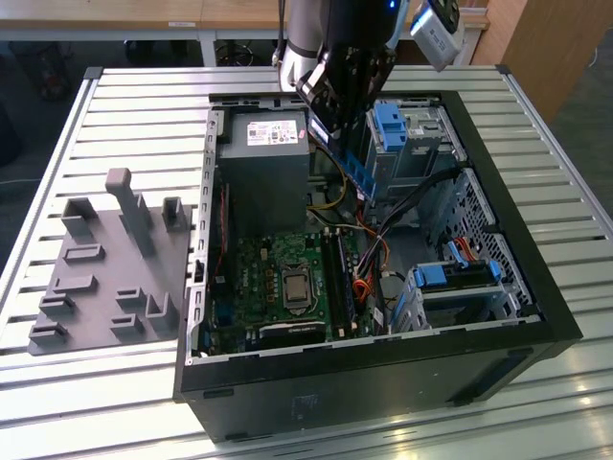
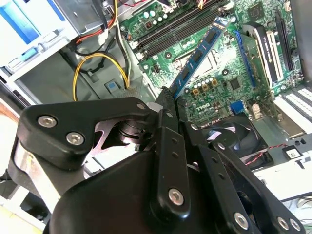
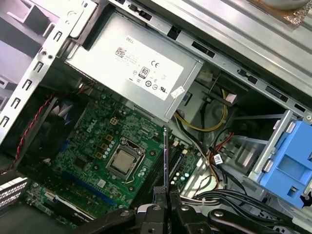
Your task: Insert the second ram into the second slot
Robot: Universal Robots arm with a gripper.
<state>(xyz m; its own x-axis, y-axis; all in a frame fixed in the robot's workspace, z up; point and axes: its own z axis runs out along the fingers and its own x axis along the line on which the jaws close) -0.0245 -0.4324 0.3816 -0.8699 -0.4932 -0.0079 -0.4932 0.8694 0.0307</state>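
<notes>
My tool point(image 2: 167, 97) pinches the thin blue second ram point(image 2: 201, 49). In the exterior view, the stick tilts at the green motherboard's point(image 1: 251, 278) one o'clock.

I'm running this in a lab workshop: slatted aluminium bench point(image 1: 144, 105), opened computer case point(image 1: 383, 379), grey fixture plate point(image 1: 96, 287), desks point(image 1: 115, 14) behind.

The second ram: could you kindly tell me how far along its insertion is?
Done: the hand is shut on one end of the second ram. In hand: the stick is held above the motherboard, apart from the memory slots. Left: it is not yet seated in any slot.
</notes>
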